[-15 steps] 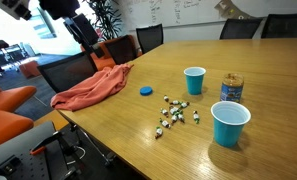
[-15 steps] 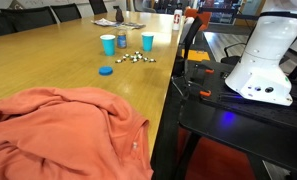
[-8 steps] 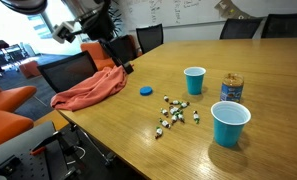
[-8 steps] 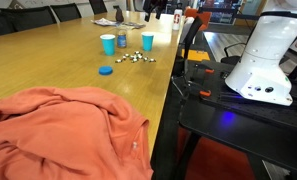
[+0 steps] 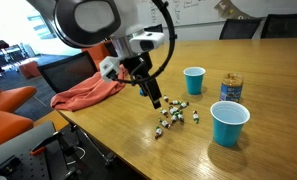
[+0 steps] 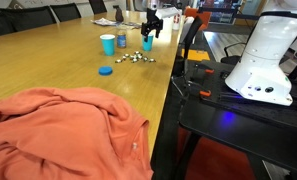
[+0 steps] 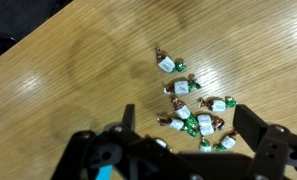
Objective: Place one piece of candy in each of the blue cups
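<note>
Exterior views oblique from opposite table (image 5: 258,60) ends; wrist view close above candies (image 7: 181,112).

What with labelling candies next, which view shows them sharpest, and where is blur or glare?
Wrist view: candies sharp, pincer dark and soft. In an exterior view the arm is blurred; in an exterior view candies are tiny, with glare on the table.

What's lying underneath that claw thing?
Small wrapped candies lie scattered on the wooden table below the open gripper. Its dark body hides anything along the wrist view's bottom edge.
</note>
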Tool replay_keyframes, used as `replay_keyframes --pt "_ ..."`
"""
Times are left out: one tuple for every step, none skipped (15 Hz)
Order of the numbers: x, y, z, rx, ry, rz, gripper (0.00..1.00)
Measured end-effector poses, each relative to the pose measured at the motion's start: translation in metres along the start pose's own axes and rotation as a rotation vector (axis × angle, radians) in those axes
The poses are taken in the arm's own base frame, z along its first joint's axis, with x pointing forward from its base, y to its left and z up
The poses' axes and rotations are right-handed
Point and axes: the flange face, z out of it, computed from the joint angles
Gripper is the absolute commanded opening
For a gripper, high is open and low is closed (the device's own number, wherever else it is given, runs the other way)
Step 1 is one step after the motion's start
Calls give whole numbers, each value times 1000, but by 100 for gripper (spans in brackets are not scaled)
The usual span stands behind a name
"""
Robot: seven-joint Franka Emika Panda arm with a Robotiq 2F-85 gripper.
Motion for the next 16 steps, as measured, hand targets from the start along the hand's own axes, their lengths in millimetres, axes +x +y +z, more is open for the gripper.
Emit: replay_keyframes --pt "5 3 12 -9 -13 8 100" --pt "10 5 23 -17 -25 15 100" --pt "15 6 33 -26 -34 15 100" --pt "18 6 39 -35 -38 11 100" --pt "20 4 41 -42 -38 8 100" --pt "21 3 41 -43 -36 6 100" --pt "22 2 40 -44 -34 6 100" --pt "22 1 40 -44 -34 5 100" --pt "21 1 41 -44 -36 6 100" --pt "21 1 44 -41 -40 14 100" --pt "21 1 48 -38 -47 23 100" --pt "22 1 53 -33 -54 38 100" --pt "24 1 58 -26 -55 55 100" --pt "25 0 64 -18 -55 72 100" --pt "27 -2 70 -9 -59 83 100" --pt "28 -4 77 -1 -62 90 100"
